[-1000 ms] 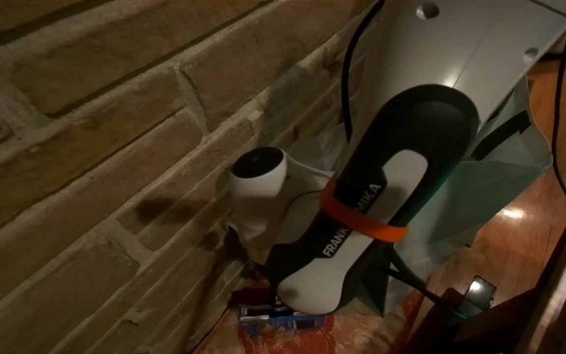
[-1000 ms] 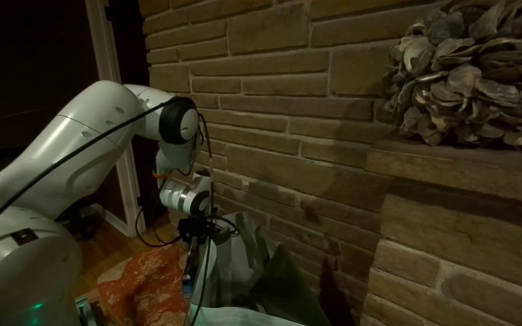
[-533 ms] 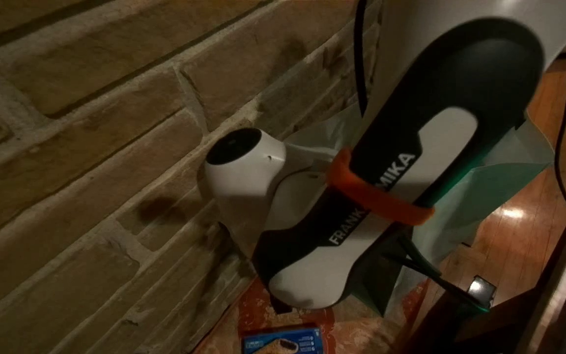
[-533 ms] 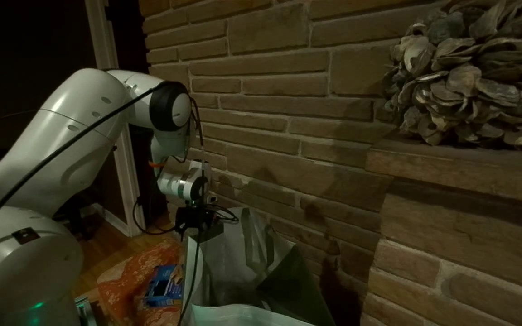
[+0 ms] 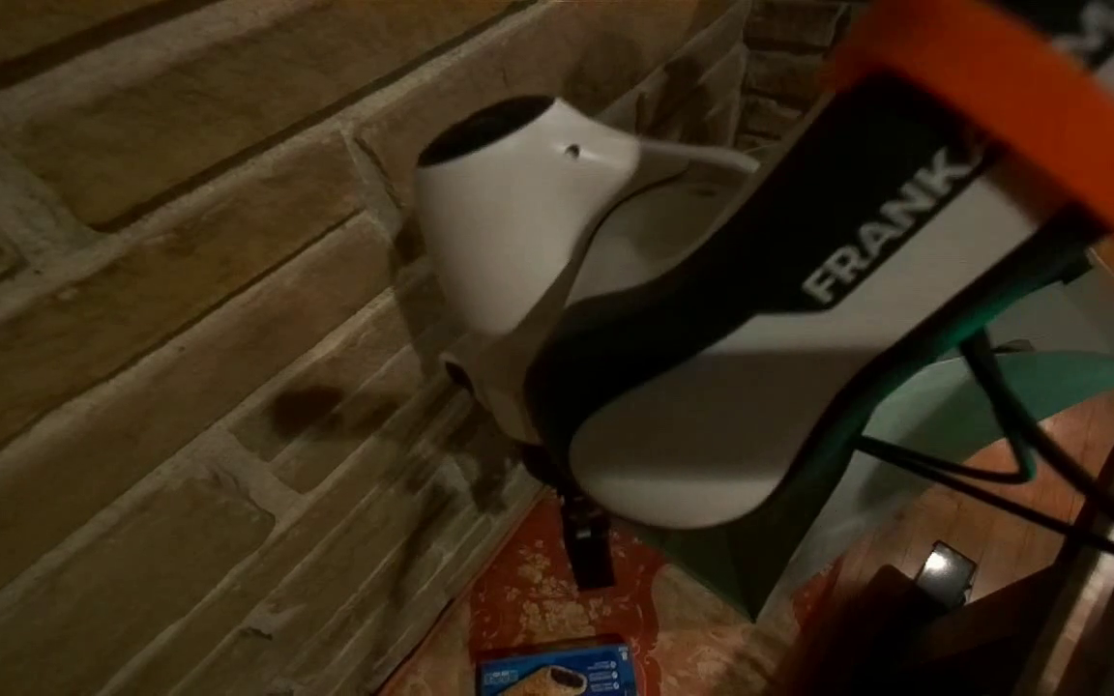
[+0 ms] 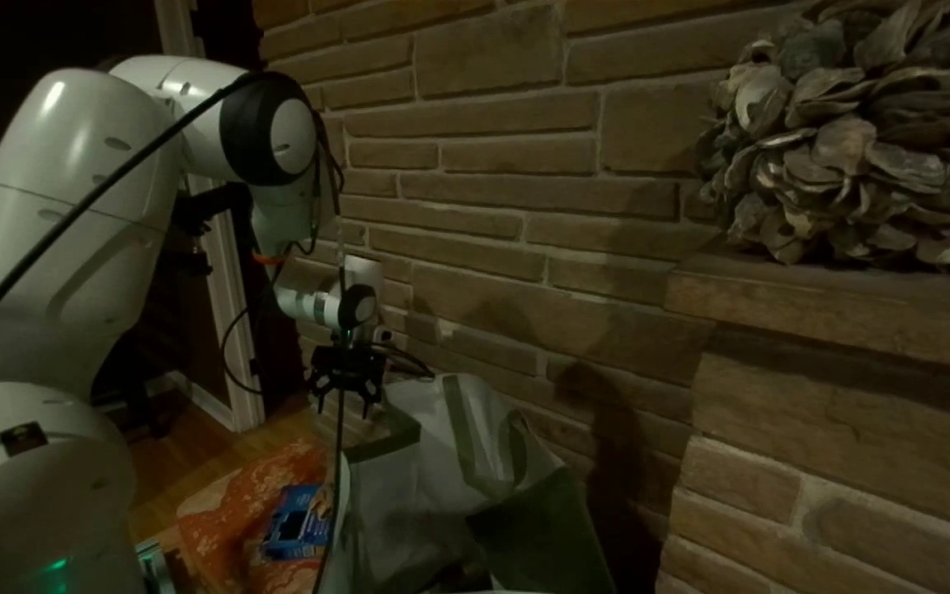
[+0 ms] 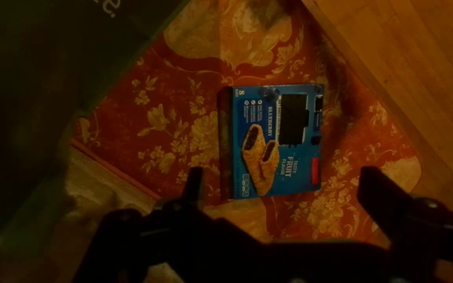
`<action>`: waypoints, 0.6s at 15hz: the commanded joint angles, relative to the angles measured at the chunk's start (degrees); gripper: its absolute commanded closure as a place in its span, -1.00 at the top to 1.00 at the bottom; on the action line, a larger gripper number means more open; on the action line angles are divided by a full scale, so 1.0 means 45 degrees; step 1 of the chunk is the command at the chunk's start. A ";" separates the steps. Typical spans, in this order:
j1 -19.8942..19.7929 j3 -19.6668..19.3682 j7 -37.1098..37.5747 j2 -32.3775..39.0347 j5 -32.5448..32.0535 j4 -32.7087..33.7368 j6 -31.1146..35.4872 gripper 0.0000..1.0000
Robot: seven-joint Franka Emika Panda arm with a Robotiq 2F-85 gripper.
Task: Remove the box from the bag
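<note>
The blue box [image 7: 275,137], printed with a tan pastry picture and white lettering, lies flat outside the bag on the orange-red patterned mat [image 7: 183,137]. In both exterior views the box [image 5: 557,677] is seen on that mat, beside the green bag [image 6: 409,503]. The bag's dark green side [image 7: 34,78] fills the left of the wrist view. My gripper [image 6: 345,404] hangs above the box, near the bag's rim. Its fingers [image 7: 380,188] stand wide apart, with nothing between them; the box shows below, clear of both.
A stone wall [image 6: 475,305] runs close behind the bag and the arm. On the right, a stone ledge [image 6: 813,305] carries a large shell cluster [image 6: 854,157]. Black cables [image 5: 1002,503] loop from the arm. Wooden floor [image 7: 419,59] borders the mat.
A second ago the box hung tilted at the gripper, beside the bag. It has since dropped flat onto the mat. The jaws have opened, and the arm has risen and drawn back.
</note>
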 commanded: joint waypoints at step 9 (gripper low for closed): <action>-0.1439 -0.0049 -0.4928 -0.6964 0.7891 -0.5112 -0.0451 1.00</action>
